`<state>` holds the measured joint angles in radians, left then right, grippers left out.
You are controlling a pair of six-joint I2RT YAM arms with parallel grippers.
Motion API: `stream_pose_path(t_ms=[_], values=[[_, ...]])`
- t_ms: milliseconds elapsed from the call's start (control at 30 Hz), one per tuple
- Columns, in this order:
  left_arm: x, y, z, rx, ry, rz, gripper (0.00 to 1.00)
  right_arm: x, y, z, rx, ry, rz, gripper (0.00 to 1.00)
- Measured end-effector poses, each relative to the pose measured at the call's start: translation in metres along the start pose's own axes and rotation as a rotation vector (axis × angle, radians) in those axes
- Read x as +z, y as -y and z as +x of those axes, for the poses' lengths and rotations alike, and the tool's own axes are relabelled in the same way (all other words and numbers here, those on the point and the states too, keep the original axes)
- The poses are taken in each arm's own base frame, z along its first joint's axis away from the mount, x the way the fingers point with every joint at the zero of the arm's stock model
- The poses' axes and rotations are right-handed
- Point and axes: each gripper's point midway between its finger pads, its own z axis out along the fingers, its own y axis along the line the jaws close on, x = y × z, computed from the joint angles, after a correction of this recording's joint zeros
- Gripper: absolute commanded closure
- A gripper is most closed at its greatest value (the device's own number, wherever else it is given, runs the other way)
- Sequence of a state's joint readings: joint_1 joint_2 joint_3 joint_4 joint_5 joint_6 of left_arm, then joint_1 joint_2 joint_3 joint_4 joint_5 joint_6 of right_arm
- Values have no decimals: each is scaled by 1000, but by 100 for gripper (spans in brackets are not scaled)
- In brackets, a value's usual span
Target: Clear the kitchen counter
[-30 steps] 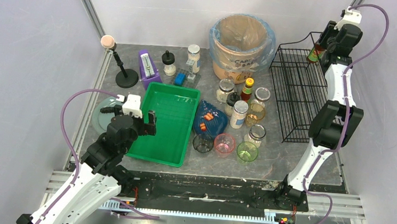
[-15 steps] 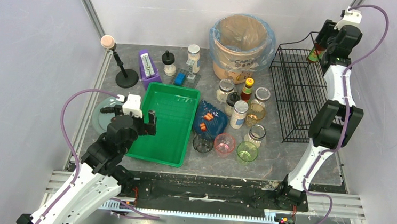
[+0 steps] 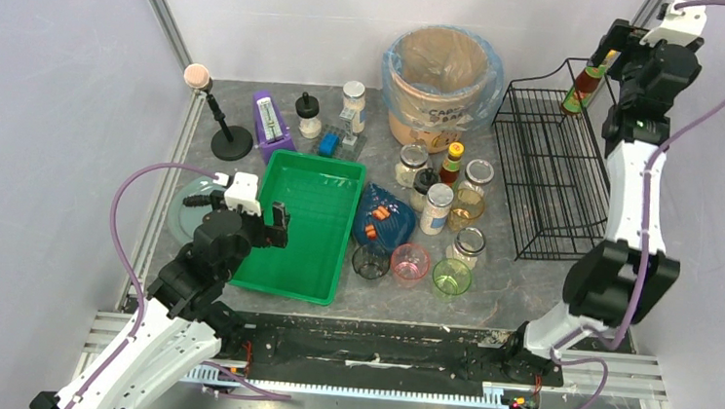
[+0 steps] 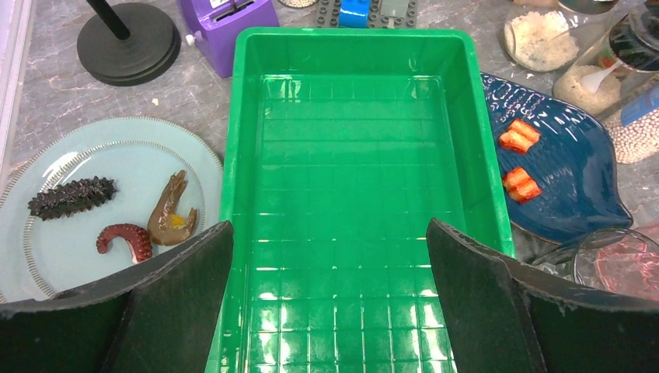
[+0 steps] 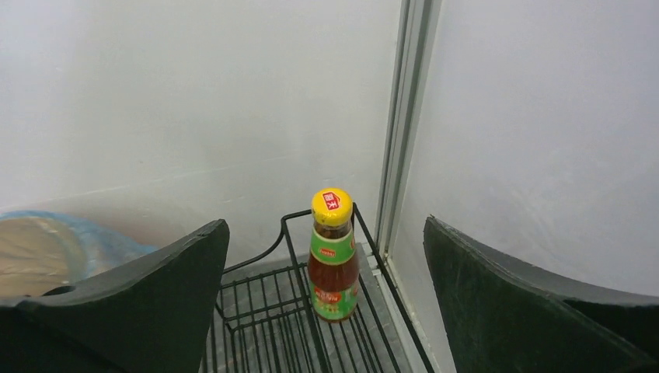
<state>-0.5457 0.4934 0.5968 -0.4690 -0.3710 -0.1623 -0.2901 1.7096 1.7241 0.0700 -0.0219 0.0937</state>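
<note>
The kitchen counter [image 3: 528,286] is a dark grey mottled top that carries many items. A sauce bottle [image 3: 584,88] with a yellow cap and green label [image 5: 332,268] stands upright in the back right corner of the black wire rack [image 3: 547,170]. My right gripper [image 3: 625,49] hovers above and in front of it, open, with the bottle free between and beyond the fingers [image 5: 324,224]. Over the near end of the green tray [image 3: 303,224], which holds nothing [image 4: 357,155], my left gripper [image 3: 240,216] is open with nothing in it [image 4: 330,233].
Jars [image 3: 437,205] and four cups [image 3: 411,263] cluster mid-counter beside a blue fish-shaped plate [image 4: 559,179]. A lined bin [image 3: 440,74] stands at the back. A purple toaster [image 3: 272,124], a black stand [image 3: 230,140] and a pale plate of seafood [image 4: 85,210] sit left.
My right gripper has opened wide and drawn up and back from the sauce bottle, which stays standing on the rack. The left arm has not moved.
</note>
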Motion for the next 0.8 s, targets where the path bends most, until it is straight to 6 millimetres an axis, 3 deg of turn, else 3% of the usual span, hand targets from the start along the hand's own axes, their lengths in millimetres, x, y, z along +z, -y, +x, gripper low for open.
stream_pose_path(t_ms=[167,300,500,667,800], values=[[-3,2,-3,-6,13,20,0,-61,-10,-45,9,69,-35,2],[-5,5,-6,-12,27,40,0,-106,-28,-42,30,63,-99,2],[-8,7,-10,-21,50,58,0,-161,-71,22,65,-60,-252,2],[-10,9,-12,-25,59,71,0,-188,-109,80,81,-181,-377,1],[-10,10,-13,-26,62,77,0,-213,-153,126,93,-281,-501,1]])
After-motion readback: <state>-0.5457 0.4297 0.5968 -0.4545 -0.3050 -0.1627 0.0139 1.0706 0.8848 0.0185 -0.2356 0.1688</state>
